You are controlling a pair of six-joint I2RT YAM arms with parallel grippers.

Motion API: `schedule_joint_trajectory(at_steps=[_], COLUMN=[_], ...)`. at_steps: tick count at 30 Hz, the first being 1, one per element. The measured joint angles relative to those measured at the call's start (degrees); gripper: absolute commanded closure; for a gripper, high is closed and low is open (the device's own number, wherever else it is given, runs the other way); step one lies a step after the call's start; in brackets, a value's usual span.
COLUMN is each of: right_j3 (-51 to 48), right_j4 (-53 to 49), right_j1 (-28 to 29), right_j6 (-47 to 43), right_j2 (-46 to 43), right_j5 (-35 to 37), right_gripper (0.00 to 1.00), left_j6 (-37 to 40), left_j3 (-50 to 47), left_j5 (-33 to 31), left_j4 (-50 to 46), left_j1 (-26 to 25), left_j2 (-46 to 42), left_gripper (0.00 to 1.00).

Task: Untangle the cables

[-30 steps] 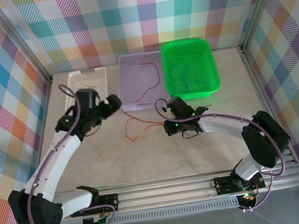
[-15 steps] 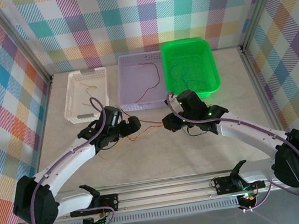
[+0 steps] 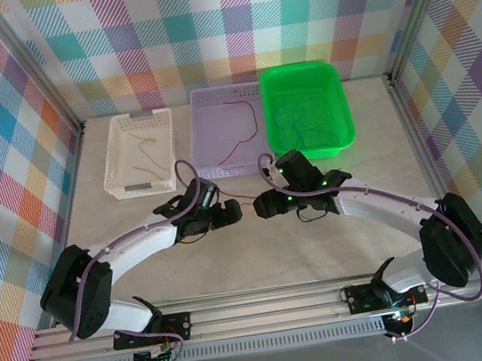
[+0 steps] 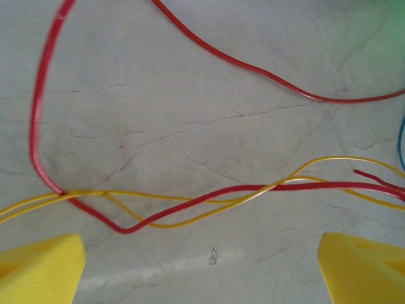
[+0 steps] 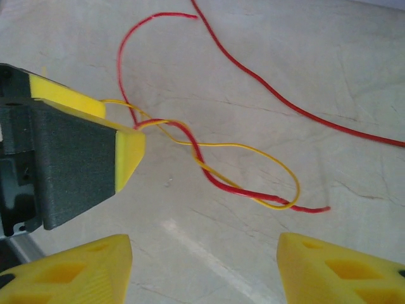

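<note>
As arms reach inward, left gripper (image 3: 231, 214) and right gripper (image 3: 262, 204) gape near cables (image 4: 33, 126).

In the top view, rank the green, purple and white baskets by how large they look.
1. green basket, clearly largest.
2. purple basket.
3. white basket.
The last two look nearly alike, so their order is unsure.

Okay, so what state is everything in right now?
left gripper: fingers open, gripping nothing
right gripper: fingers open, gripping nothing
red cable: on the table, twisted with the yellow cable
yellow cable: on the table, wound round the red
white basket: holds yellow wires
purple basket: holds a red wire
green basket: holds thin wires
</note>
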Motion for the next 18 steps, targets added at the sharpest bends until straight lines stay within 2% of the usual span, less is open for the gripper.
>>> schedule_joint_trajectory(at_steps=[6, 9, 12, 18], right_j3=[-0.2, -0.2, -0.2, -0.2], right_j4=[1.0, 1.8, 2.1, 2.3], right_j1=[0.0, 0.0, 0.0, 0.0], right_j6=[0.0, 0.0, 0.0, 0.0], right_j2=[0.5, 1.2, 2.4, 3.3], right_j5=[0.6, 0.6, 0.6, 0.3], right_gripper=[0.37, 0.38, 0.38, 0.39], left_j6=[1.7, 2.9, 3.8, 4.8], left_j3=[0.1, 0.3, 1.0, 2.1], left_j5=[0.8, 0.8, 0.6, -0.1], left_j4=[4.4, 6.3, 7.8, 10.1], left_j1=[-1.1, -1.2, -1.2, -1.3], left_j2=[4.9, 7.3, 9.6, 10.5], left_gripper=[0.09, 0.15, 0.26, 0.58])
